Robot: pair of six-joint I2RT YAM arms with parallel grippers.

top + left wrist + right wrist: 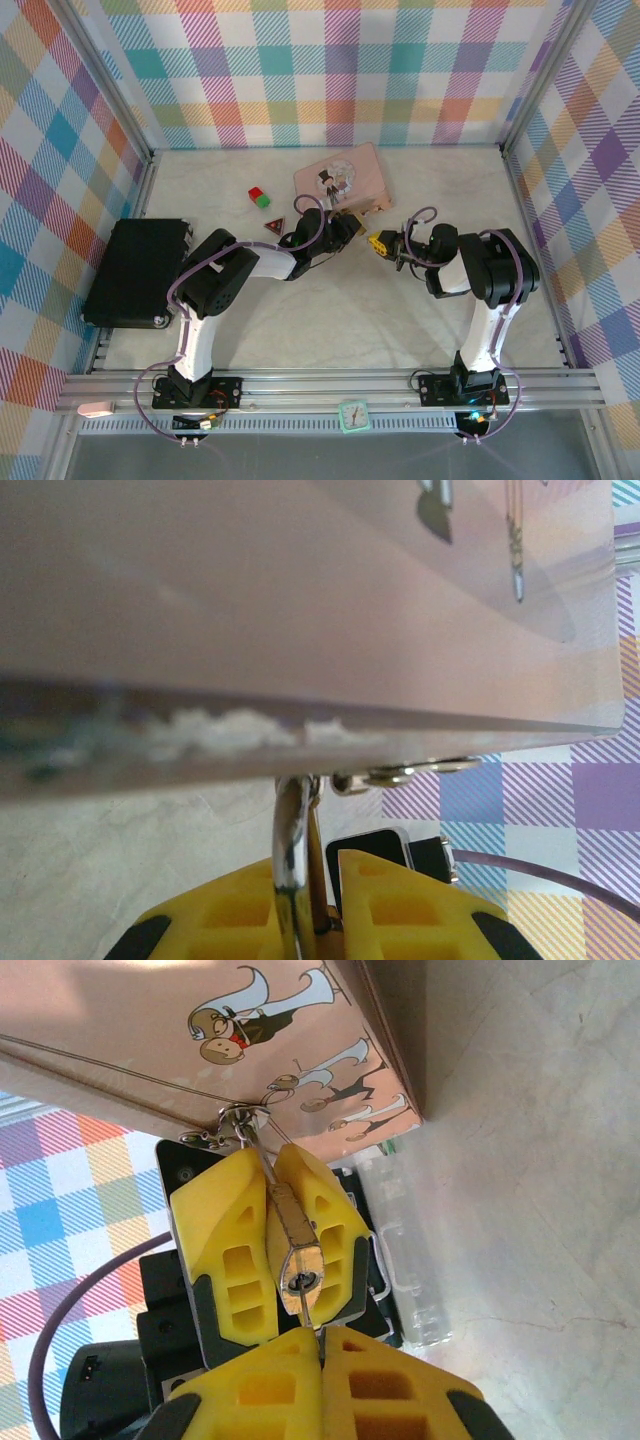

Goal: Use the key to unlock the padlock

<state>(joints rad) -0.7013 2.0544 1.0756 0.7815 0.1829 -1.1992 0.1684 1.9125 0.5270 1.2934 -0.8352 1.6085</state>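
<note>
The padlock is gripped by the left claw, right beside the pink tin. The right claw is pressed shut; the key cannot be made out. The keyhole could be missed by a tilted key.

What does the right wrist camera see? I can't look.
The left fingers pinch a small brass padlock, keyhole toward the camera, its shackle hooked to a pink cartoon tin. The right fingers sit closed just below.
</note>
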